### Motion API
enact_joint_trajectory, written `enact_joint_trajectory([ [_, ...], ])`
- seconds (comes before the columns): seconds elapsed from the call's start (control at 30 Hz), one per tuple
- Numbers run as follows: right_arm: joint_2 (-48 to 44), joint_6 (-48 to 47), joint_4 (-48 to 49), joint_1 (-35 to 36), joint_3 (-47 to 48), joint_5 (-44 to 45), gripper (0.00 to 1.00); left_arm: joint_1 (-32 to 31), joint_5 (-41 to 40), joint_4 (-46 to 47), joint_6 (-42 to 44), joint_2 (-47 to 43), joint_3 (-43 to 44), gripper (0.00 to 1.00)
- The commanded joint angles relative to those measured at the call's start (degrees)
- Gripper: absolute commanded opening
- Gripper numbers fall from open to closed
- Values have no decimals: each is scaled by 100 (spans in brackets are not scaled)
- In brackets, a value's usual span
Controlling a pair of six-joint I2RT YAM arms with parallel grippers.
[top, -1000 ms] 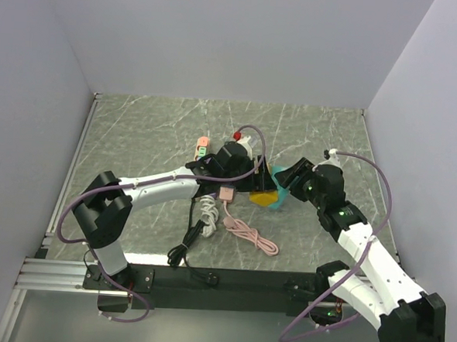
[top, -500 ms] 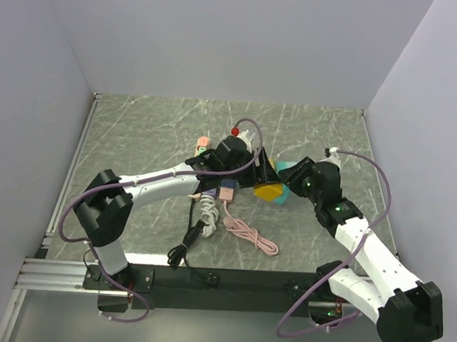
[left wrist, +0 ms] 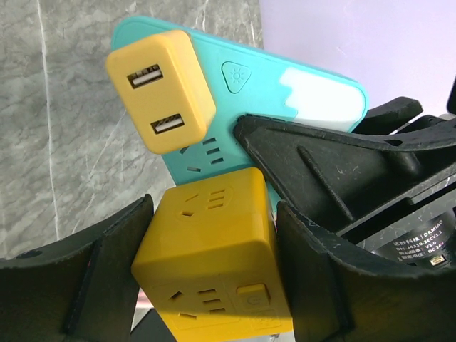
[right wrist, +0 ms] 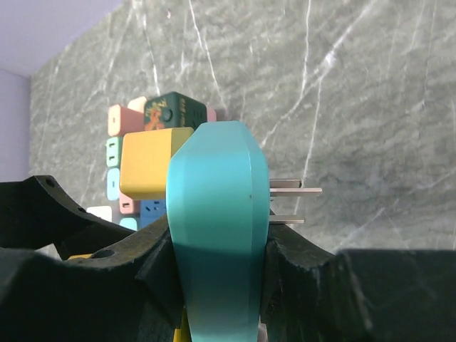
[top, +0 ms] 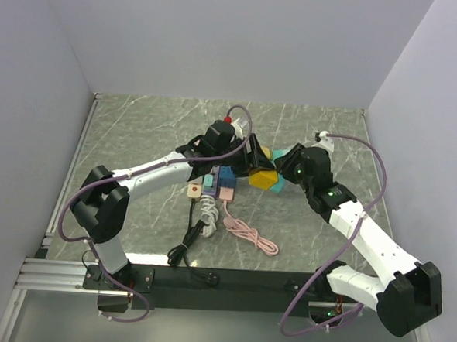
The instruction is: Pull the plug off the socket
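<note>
Where the two arms meet above the middle of the marble surface (top: 153, 128), the task's pieces hang in the air between them. A flat teal socket plate (left wrist: 274, 78) with rounded corners has slot openings and a small triangular button on its face. A yellow USB charger (left wrist: 160, 89) with two ports sits plugged into the upper end of the plate. Below the charger is a yellow cube adapter (left wrist: 214, 271) that has socket holes on its faces and a square button low on one side.

The left gripper (left wrist: 214, 214) has its jaws pinching the cube adapter from both sides. The right gripper (right wrist: 217, 246) has its jaws pressed onto the socket plate, seen edge-on in the right wrist view. Three metal prongs (right wrist: 292, 189) stick out bare from the back of the plate.

The joint between the cube adapter and the socket plate is hidden, so I cannot tell whether its pins are seated. The left wrist view cuts off the cube's lower edge, and glare whitens part of the plate. From above, both grippers cover part of the plate.

On the surface behind lies a multicoloured power strip (right wrist: 114, 153) carrying a dark green cube (right wrist: 174, 110), and a pink cable (top: 248, 234) lies nearby.
</note>
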Motion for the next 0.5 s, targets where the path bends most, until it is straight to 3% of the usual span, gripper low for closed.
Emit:
enact_joint_trajectory([
  [0.0,54,-1118,-885,-406,-65,2344,0,299,654,-911,618,-573,518,0],
  [0.2,150,-1092,-1034,-485,128,2721,0,615,628,-666,478,-968,185,0],
  [0.33,256,-1082,-1290,-494,348,3038,0,1071,1083,-463,240,-1144,-44,0],
  [0.47,168,-1144,-1176,-494,296,3022,0,1169,1366,-779,274,-987,395,0],
])
